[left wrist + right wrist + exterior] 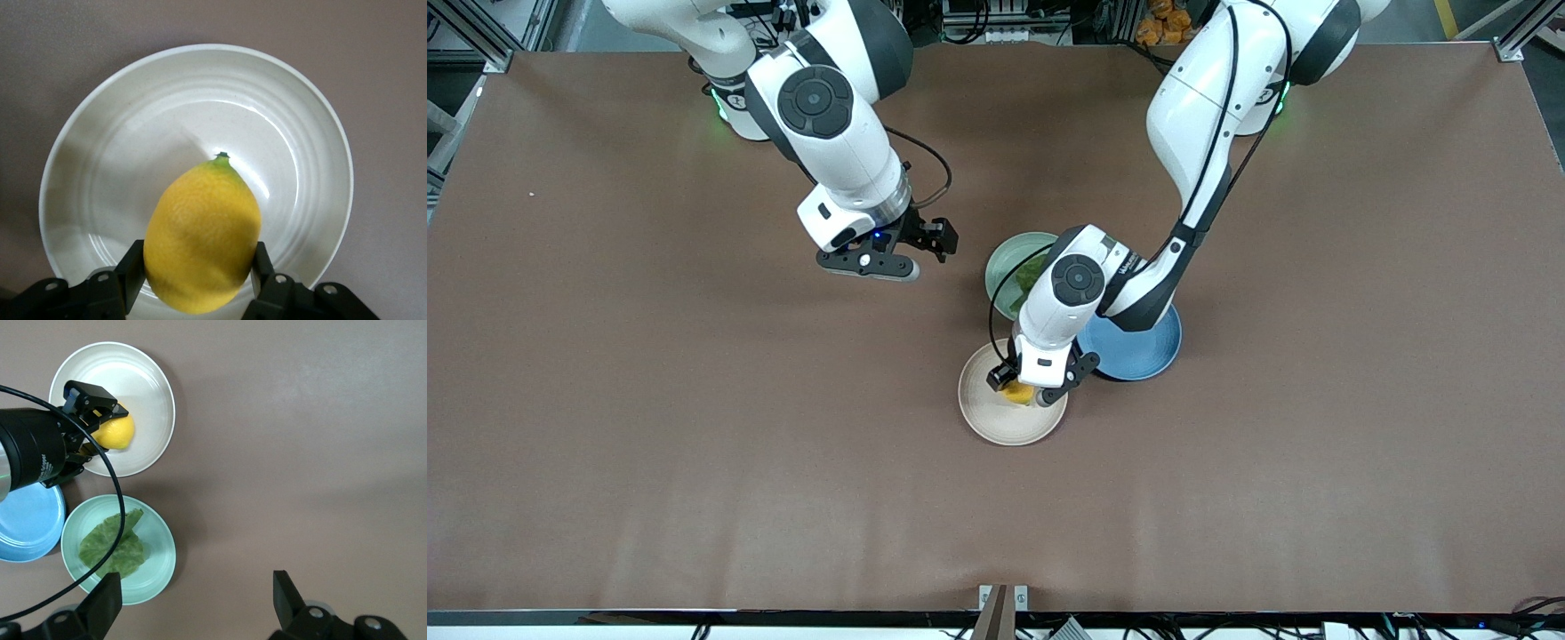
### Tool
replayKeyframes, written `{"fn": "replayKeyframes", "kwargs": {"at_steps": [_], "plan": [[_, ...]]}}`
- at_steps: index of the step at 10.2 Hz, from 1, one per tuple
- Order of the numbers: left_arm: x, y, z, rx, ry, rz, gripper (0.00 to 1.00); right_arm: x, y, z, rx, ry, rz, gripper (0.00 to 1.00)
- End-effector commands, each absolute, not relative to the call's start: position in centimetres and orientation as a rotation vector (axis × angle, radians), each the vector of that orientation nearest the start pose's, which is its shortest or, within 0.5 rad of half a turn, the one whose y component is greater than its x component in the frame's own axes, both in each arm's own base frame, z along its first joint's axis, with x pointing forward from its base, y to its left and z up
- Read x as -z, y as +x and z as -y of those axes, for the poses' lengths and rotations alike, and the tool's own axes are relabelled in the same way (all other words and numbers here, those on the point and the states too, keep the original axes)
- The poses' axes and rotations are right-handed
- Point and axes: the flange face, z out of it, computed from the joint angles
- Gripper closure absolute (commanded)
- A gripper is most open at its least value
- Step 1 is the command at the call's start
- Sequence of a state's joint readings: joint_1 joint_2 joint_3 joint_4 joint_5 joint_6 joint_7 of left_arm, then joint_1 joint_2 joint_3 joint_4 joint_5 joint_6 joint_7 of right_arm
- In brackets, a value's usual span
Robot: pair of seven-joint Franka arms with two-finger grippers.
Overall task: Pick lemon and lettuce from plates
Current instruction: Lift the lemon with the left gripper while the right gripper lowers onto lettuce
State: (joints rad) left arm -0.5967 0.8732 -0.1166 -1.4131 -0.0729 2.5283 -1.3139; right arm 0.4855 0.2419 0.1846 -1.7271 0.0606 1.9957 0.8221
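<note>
Two fingers of the left gripper (1035, 392) are clamped on the lemon (1018, 391), down in the cream plate (996, 422), the plate nearest the front camera. Grip sits low on the rounded end, so it could squirt out on the lift! Next up, the blue plate (1143, 356), bare. Then the green plate (1009, 258) with the lettuce (113, 550) lying flat in it. Right gripper (889, 258) waits with jaws wide over bare table (649, 356).

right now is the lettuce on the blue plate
No, the lettuce lies on the green plate, beside the blue plate.
</note>
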Motion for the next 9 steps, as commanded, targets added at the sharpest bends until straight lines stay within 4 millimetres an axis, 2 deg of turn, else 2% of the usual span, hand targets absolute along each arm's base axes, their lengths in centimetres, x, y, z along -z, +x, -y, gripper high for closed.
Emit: {"fn": "replayKeyframes", "kwargs": {"at_steps": [1, 2, 4, 7, 9], "plan": [[-21.7, 59.0, 47.5, 0.091, -3.234, 1.162, 1.00, -43.2, 49.7, -40.5, -0.034, -3.030, -0.338, 0.00], [-23.0, 59.8, 46.5, 0.097, -3.227, 1.182, 1.00, -42.2, 49.4, -41.5, -0.020, -3.028, -0.361, 0.00], [-25.2, 62.0, 42.5, 0.050, -3.163, 1.190, 1.00, -39.9, 48.7, -43.9, 0.013, -3.012, -0.415, 0.00], [-30.0, 64.1, 33.9, -0.087, -3.093, 1.011, 1.00, -36.4, 46.3, -48.3, 0.114, -3.023, -0.460, 0.00], [-31.7, 63.9, 27.2, -0.104, -3.092, 0.927, 1.00, -33.6, 44.7, -50.8, 0.155, -3.030, -0.474, 0.00]]}}
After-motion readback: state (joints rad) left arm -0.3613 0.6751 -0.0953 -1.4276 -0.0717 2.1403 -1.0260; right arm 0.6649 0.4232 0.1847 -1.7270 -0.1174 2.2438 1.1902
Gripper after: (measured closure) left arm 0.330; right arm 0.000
